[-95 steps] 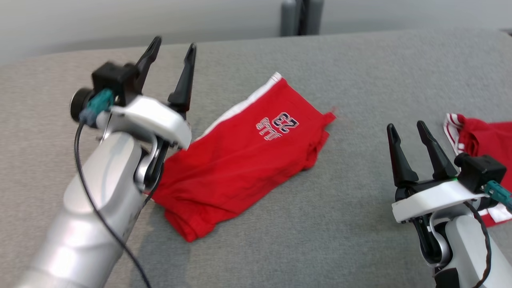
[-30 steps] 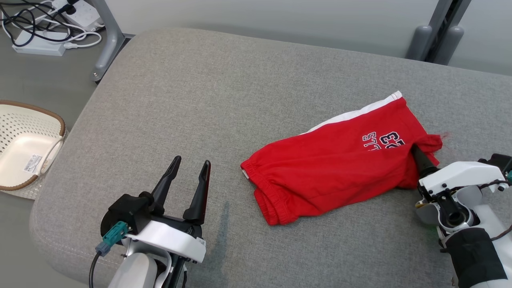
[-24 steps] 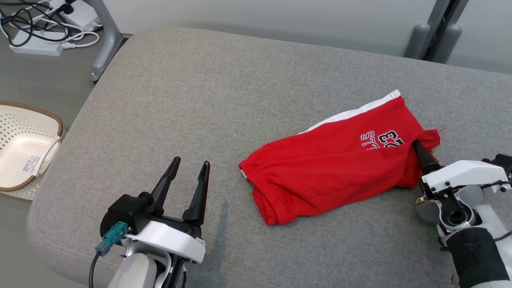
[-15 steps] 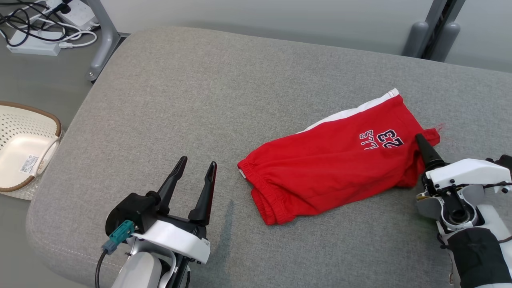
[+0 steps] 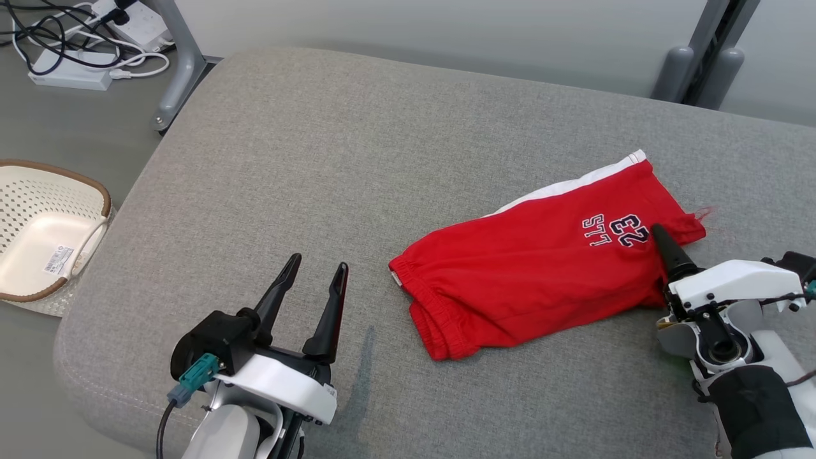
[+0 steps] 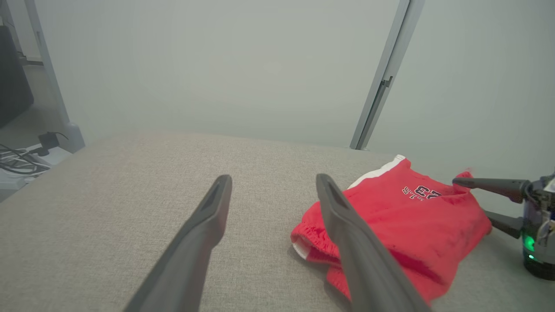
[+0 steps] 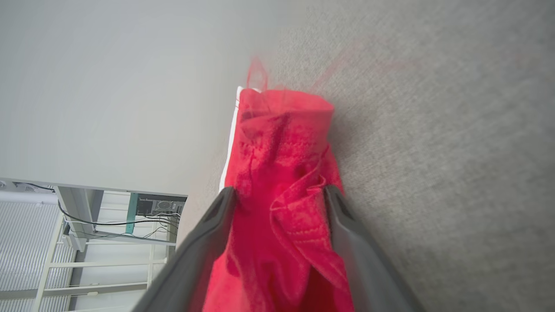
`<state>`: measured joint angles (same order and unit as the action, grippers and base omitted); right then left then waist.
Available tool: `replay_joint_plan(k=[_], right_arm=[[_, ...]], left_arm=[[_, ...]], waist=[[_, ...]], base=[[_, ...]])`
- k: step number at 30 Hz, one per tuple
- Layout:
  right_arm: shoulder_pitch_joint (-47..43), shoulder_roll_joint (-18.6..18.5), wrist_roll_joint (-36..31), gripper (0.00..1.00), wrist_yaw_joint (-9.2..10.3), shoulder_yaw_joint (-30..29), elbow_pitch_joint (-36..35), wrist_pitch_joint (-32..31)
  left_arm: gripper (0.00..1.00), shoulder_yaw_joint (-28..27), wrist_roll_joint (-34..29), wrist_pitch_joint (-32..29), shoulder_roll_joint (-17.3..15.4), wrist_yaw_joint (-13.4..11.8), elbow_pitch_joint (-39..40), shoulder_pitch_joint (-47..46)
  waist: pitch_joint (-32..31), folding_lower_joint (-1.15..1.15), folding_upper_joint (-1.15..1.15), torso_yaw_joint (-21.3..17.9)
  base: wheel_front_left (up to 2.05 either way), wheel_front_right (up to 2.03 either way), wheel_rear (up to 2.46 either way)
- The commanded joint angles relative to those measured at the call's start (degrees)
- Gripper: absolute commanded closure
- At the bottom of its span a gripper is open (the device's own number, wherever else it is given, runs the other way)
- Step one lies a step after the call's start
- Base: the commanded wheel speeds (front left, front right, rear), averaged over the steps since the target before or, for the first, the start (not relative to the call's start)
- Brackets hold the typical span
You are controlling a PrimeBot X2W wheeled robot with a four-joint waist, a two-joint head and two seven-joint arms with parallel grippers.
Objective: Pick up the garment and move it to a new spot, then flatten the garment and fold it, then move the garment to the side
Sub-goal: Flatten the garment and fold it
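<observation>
a grey fabric-covered padded tabletop (image 5: 306, 146) with rounded corners takes up most of the head view. on its right half lies the garment, a pair of red fabric shorts (image 5: 529, 274), folded over on itself and fairly flat, set at a slant. a white side stripe (image 5: 574, 188) runs along the far edge. a dark navy print (image 5: 615, 229) of the number 23 over a row of letters sits near the leg end, upside down from the robot's side. the gathered elastic waistband (image 5: 421, 306) forms the end nearer the middle of the tabletop, with a sliver of white showing inside it. a few soft creases cross the cloth, and a loose red thread (image 5: 704, 212) strays from the far right corner.

the right gripper (image 5: 656, 237) is at the leg end of the shorts. its jaws are open around that hem: one dark finger lies on top of the cloth, the other beneath it, and the right wrist view shows red fabric bunched between the two.

the left gripper (image 5: 319, 262) hovers over bare tabletop near the front edge, apart from the waistband, its jaws released and holding nothing.

on the floor off the left end stands a cream perforated plastic basket (image 5: 64, 171) with a brown rim. farther back, by a grey metal leg (image 5: 182, 64), lies a white power strip (image 5: 70, 76) with black and white cables.
</observation>
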<state>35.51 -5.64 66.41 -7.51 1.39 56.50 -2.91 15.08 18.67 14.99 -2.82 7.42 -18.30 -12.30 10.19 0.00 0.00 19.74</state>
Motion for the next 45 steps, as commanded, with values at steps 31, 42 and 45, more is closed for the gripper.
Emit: replay_joint_plan(k=[31, 42, 45], right_arm=[[9.12, -1.1, -9.52, 1.0, 0.08, 2.53, 17.18, 4.49], [5.31, -2.04, -5.76, 1.0, 0.04, 0.1, 12.98, 11.54], [4.13, -2.39, -4.47, 1.0, 0.03, -0.92, 12.87, 13.23]], left_arm=[[0.0, 0.45, 1.57, 0.17, -0.23, 0.11, 0.34, -1.25], [0.0, -0.42, 0.62, 0.17, -0.24, 0.11, 0.07, 0.13], [0.0, -0.63, 0.46, 0.18, -0.21, 0.11, 0.0, 0.59]], waist=[[0.86, 0.0, 0.0, -0.58], [-1.8, 0.0, 0.0, -3.34], [-2.56, 0.0, 0.0, -3.95]], base=[[0.0, 0.0, 0.0], [0.0, 0.0, 0.0], [0.0, 0.0, 0.0]])
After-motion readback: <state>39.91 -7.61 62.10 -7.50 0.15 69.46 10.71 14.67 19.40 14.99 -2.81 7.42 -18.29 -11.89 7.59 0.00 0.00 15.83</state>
